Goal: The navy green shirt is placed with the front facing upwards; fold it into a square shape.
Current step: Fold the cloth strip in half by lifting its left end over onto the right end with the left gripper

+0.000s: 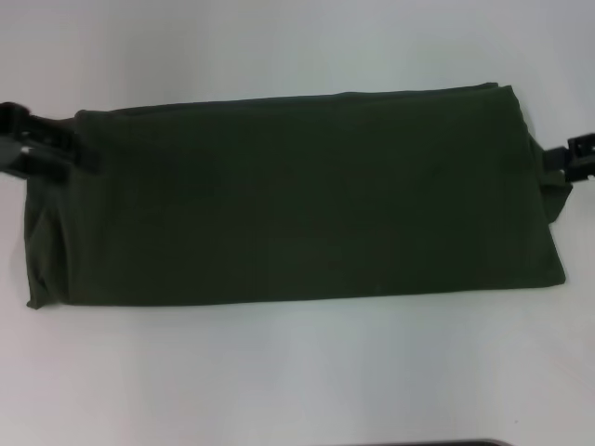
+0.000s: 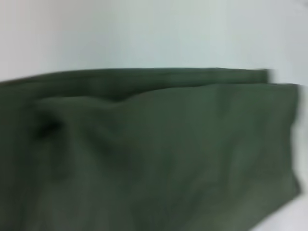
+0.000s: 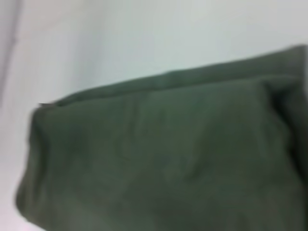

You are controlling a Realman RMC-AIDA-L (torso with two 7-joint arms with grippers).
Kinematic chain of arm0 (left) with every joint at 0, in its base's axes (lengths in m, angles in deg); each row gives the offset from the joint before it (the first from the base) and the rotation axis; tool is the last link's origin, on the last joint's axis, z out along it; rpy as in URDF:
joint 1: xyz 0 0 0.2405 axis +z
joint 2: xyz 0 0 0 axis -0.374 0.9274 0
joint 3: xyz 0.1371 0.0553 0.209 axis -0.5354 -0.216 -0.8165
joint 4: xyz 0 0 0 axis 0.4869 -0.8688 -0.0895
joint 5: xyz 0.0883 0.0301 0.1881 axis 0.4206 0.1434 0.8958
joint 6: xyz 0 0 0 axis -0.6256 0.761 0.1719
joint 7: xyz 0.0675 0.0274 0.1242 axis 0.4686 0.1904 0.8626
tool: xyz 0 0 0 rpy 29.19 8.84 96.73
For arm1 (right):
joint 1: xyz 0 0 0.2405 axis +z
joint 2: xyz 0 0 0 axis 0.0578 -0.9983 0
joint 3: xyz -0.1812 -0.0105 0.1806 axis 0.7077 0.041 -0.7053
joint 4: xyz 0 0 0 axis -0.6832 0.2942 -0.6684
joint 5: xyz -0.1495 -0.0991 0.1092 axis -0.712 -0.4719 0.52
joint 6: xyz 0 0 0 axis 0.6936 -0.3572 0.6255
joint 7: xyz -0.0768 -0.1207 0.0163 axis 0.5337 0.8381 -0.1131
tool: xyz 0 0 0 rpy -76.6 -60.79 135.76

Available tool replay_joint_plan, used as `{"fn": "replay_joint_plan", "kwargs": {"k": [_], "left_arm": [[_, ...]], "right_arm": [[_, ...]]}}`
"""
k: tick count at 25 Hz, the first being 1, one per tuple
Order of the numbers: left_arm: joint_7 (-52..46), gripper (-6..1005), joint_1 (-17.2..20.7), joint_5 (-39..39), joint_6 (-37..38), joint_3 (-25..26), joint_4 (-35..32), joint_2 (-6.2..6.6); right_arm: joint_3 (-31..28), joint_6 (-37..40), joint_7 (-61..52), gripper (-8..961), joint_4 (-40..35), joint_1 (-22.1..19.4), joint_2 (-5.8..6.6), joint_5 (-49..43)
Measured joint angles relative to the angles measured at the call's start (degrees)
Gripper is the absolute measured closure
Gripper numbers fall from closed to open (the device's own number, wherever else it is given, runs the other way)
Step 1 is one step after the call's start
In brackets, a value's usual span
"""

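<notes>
Left claw point(image 1: 70, 153): sitting at the shirt's left end; grip cannot be told.
Navy green shirt point(image 1: 297, 200): lying folded into a long plain green band across the white counter point(image 1: 297, 372); no lettering showing.
Right claw point(image 1: 562, 160): sitting at the right end; grip cannot be told.

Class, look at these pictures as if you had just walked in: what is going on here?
A two-armed robot is folding a navy green shirt on a white table. The shirt already lies as a long, plain green band, with no lettering showing, so it is not yet a square. The left gripper is at the band's left end and the right gripper at its right end, each at the cloth's edge. Whether either one grips the fabric cannot be told.
</notes>
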Motion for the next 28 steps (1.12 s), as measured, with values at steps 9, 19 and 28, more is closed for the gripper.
{"fn": "replay_joint_plan", "kwargs": {"k": [9,19,28], "left_arm": [[4.5,225,0.5,-8.1,-3.4,0.9,6.7,-1.0],[0.3,150,3.0,-10.7,-6.0,1.8,6.9,-0.49],[-5.3,122,5.2,-7.0,-7.0,-0.9,6.2,1.03]], "right_arm": [[0.0,-0.9,3.6,260,1.5,-0.1,-0.95,6.3],[-0.1,-0.5,2.9,149,1.9,-0.8,-0.94,6.3],[-1.0,-0.4,2.1,157,2.9,-0.6,-0.9,6.4]]}}
